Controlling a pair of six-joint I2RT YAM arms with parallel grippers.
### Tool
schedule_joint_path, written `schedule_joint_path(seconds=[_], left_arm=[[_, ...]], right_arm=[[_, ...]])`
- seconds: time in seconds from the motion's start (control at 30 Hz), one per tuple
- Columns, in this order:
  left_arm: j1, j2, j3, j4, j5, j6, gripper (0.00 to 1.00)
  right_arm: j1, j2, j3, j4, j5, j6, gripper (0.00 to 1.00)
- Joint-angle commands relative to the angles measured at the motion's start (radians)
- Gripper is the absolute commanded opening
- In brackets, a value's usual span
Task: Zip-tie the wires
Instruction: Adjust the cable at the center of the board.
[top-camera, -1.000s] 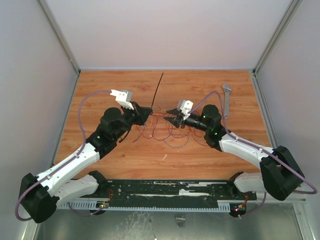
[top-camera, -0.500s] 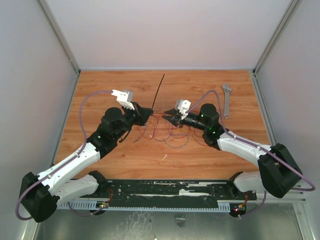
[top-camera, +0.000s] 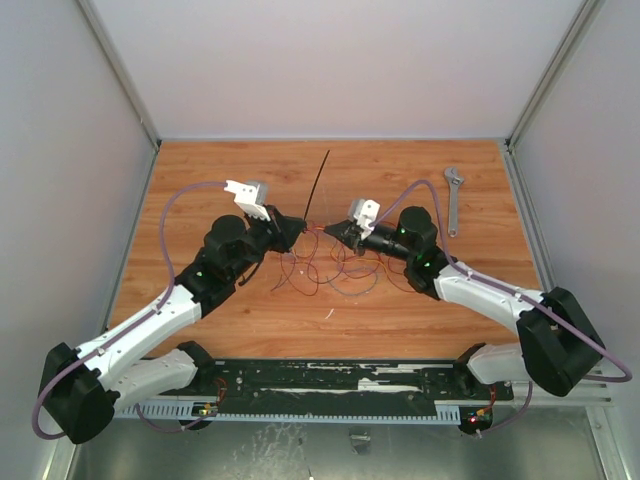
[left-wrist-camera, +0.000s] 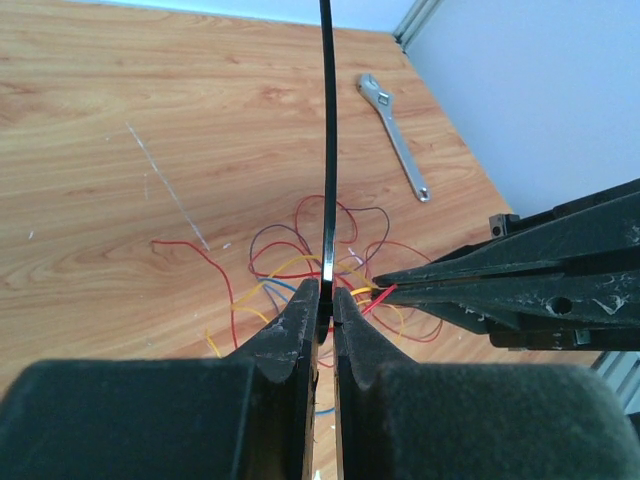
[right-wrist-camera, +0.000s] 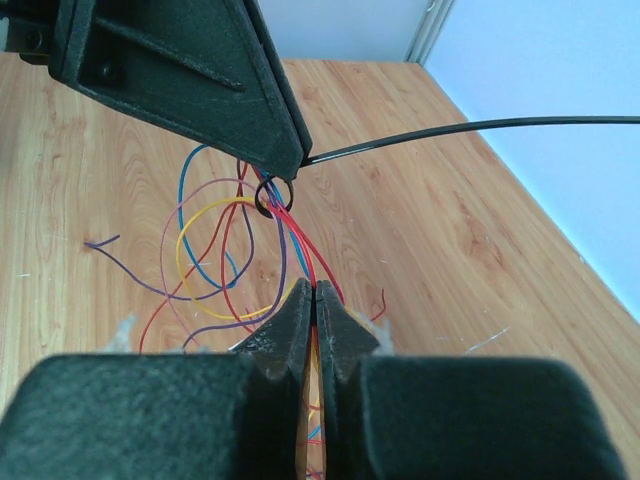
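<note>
Left gripper (left-wrist-camera: 325, 300): clenched on the thin, straight black plastic zip tie (left-wrist-camera: 326, 120), which is pinched near its lower end between the two black fingertips. The strip runs straight out past the tips and away from the gripper, bending slightly toward its far end.

Right gripper (right-wrist-camera: 315, 296): jaws pressed together on a few strands from the tangle of thin flexible wires (right-wrist-camera: 215, 250), mostly red with yellow, blue and purple loops. The gripped strands are red. They run forward and up from its tips to the left gripper's tips.

Relation: the two grippers point tip to tip. The overhead view shows them near each other; whether they touch, I cannot tell. In the right wrist view the zip tie's near end curls into a small black loop directly under the left gripper's tips, and several wires pass through it. The long tail leaves from that same spot, ahead of the right gripper and off to its right.

The rest of the wires lies in loose loops on the brown wooden counter (top-camera: 190, 180), below and between both grippers.

Silver metal adjustable wrench (top-camera: 453, 200): flat on the counter, well apart from the right gripper, on its outer side.
</note>
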Motion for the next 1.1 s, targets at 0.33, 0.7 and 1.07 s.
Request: schedule_joint_path(seconds=[0.33, 0.7, 1.07], left_arm=[[0.007, 0.007, -0.062, 0.065, -0.025, -0.007, 0.00], [0.007, 0.064, -0.084, 0.107, -0.026, -0.023, 0.00], [0.007, 0.069, -0.102, 0.125, -0.032, -0.037, 0.00]], right_arm=[[-0.011, -0.145, -0.027, -0.035, 0.111, 0.030, 0.00], [-0.012, -0.173, -0.018, -0.063, 0.096, 0.057, 0.00], [-0.028, -0.260, -0.055, -0.030, 0.138, 0.124, 0.00]])
